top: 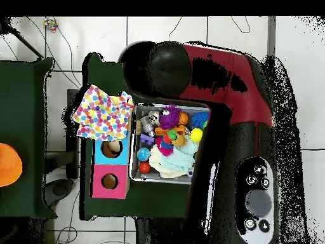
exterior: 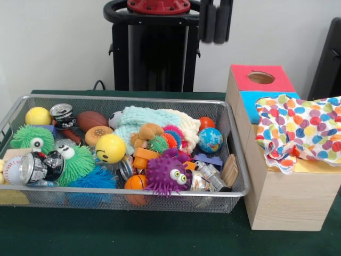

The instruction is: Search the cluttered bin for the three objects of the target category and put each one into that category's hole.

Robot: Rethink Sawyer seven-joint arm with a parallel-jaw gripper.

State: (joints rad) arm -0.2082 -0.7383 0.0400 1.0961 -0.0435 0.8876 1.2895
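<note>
Gripper: the gripper (exterior: 216,21) hangs high at the far side, clear above the bin, with nothing visibly in it; it is closed.
Arm: in the overhead view the red and black arm (top: 235,82) spreads over one side of the bin.
Bin: the wire mesh bin (exterior: 160,193) sits on the green table (exterior: 160,234), packed full.
Balls: a yellow smiley ball (exterior: 110,148) is near the middle, a globe ball (exterior: 210,140) on the right, a small basketball (exterior: 136,182) against the near wall and a brown football (exterior: 91,120) towards the far left.
Other clutter: a purple spiky toy (exterior: 168,175) is near the front, a green fuzzy creature (exterior: 32,138) far left, a crushed can (exterior: 33,168) near left and a pale knitted piece (exterior: 154,120) at the back.
Target objects: all toys lie inside the bin; which category is wanted I cannot tell.
Box: the wooden box (exterior: 282,202) stands just right of the bin.
Holes: the red panel's hole (exterior: 261,78) is uncovered at the far end, and the overhead view shows a second hole (top: 112,149) in the blue panel.
Cloth: a polka-dot cloth (exterior: 301,128) drapes over the box's near part.
</note>
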